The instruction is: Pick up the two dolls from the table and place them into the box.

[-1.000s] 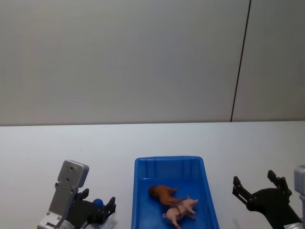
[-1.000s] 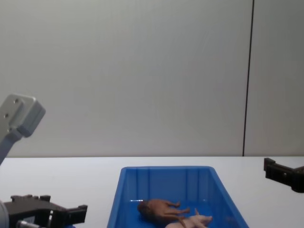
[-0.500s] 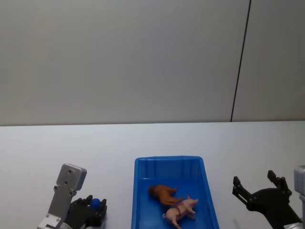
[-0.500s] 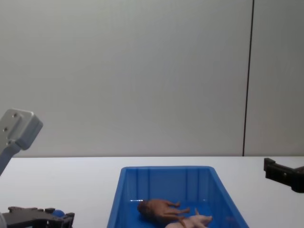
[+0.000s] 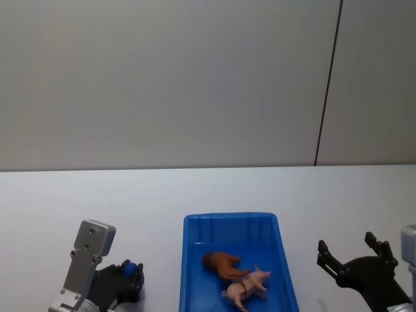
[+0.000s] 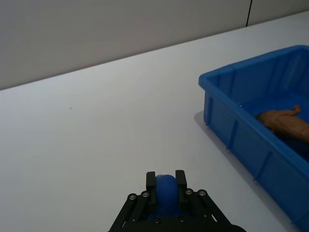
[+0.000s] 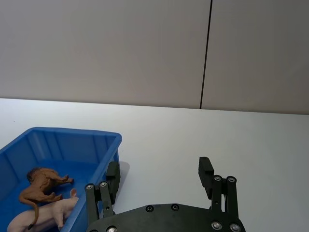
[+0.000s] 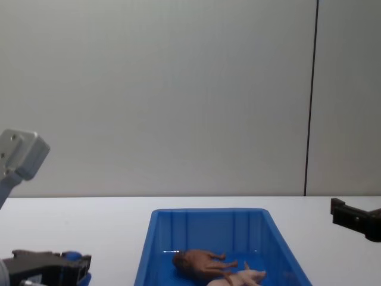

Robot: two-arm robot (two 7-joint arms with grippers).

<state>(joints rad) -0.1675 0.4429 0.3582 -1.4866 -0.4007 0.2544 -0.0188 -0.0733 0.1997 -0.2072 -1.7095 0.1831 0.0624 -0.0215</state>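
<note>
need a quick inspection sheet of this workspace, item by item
surface: white table, flat, plain.
job's things: reddish-brown doll and pale pink doll both lie on their sides inside the blue box, touching each other.
clutter: small blue round object, between the fingers of the left end effector.
grippers: left end effector low over the table to the box's left, shut on the blue object; right end effector to the box's right, fingers spread open, nothing in it.
cables: nothing seen.
surroundings: grey wall behind the table, with one dark vertical seam.
</note>
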